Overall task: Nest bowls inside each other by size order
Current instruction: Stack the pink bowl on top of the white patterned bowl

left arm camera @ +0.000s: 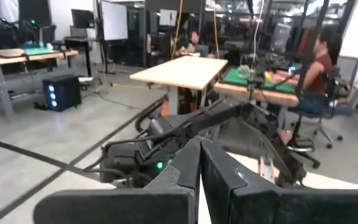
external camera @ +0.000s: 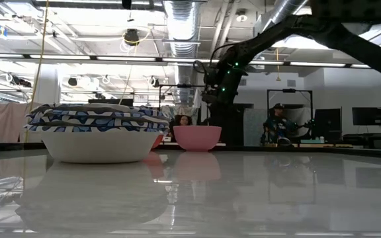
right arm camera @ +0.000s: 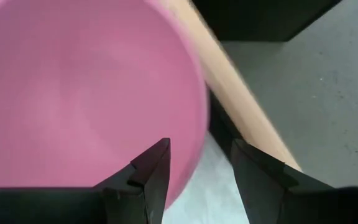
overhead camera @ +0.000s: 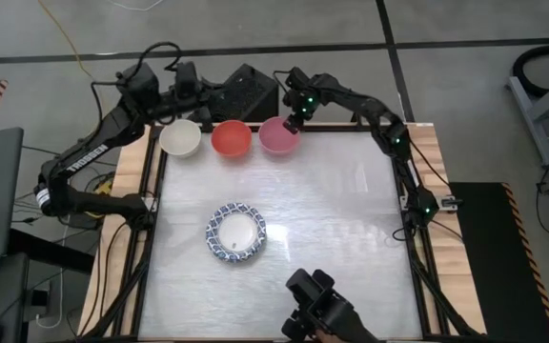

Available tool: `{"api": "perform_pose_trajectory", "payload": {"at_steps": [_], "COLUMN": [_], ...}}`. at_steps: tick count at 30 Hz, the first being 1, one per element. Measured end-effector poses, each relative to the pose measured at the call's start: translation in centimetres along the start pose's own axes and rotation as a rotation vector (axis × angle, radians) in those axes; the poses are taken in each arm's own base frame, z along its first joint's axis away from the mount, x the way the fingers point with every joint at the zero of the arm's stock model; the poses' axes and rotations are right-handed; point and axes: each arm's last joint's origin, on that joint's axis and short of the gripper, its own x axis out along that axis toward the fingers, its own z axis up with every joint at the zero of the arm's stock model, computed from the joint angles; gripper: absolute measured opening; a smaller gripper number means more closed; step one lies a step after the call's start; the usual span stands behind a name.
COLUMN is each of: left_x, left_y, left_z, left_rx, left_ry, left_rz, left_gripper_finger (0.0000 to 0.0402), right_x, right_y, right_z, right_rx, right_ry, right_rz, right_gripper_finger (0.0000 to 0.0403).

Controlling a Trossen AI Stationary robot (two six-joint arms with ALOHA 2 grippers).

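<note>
Three small bowls stand in a row along the table's far edge: cream-white (overhead camera: 180, 138), red (overhead camera: 231, 138) and pink (overhead camera: 278, 135). The blue-and-white patterned bowls sit nested in one stack (overhead camera: 236, 232) mid-table; the stack also shows in the low view (external camera: 94, 132). My right gripper (overhead camera: 292, 122) is open and at the pink bowl's far right rim (right arm camera: 197, 118), one finger over the inside and one outside. The low view shows my right gripper (external camera: 211, 102) down at the pink bowl's rim. My left gripper (left arm camera: 201, 146) is shut and empty, raised behind the cream-white bowl (overhead camera: 198, 95).
A dark box (overhead camera: 246, 90) stands just beyond the far edge behind the red bowl. A dark device (overhead camera: 317, 305) sits at the near edge. The table's right half (overhead camera: 351, 210) holds nothing. People sit at desks in the room beyond (external camera: 278, 122).
</note>
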Motion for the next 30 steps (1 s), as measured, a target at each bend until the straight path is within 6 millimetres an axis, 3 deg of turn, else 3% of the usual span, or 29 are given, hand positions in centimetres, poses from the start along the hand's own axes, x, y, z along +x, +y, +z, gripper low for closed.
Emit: {"api": "perform_pose_trajectory", "payload": {"at_steps": [5,11,17,24,30], "left_x": [0.2,0.6,0.5,0.3,-0.2], "left_y": [-0.8,-0.6,0.4,1.0,1.2], "left_z": [-0.4,-0.6,-1.0,-1.1,-1.1], "left_rx": [0.077,0.067,0.076,0.019,0.051], "left_ry": [0.030,0.034,0.072,0.090,0.109], "left_rz": [-0.007,0.047,0.003,0.024,0.096], "left_gripper_finger": [0.0002,0.0002,0.0002,0.0002,0.0002], "right_x": [1.4,1.4,1.9,2.2,2.2], "right_y": [-0.1,-0.2,-0.6,-0.6,-0.5], "right_z": [-0.3,-0.4,-0.5,-0.7,-0.9], "right_rx": [-0.041,-0.035,-0.005,-0.021,-0.045], "right_ry": [0.035,0.047,0.051,0.069,0.089], "right_rz": [0.011,0.010,0.009,0.024,0.035], "right_gripper_finger": [0.0191,0.0180,0.0120,0.0016,0.0016]}}
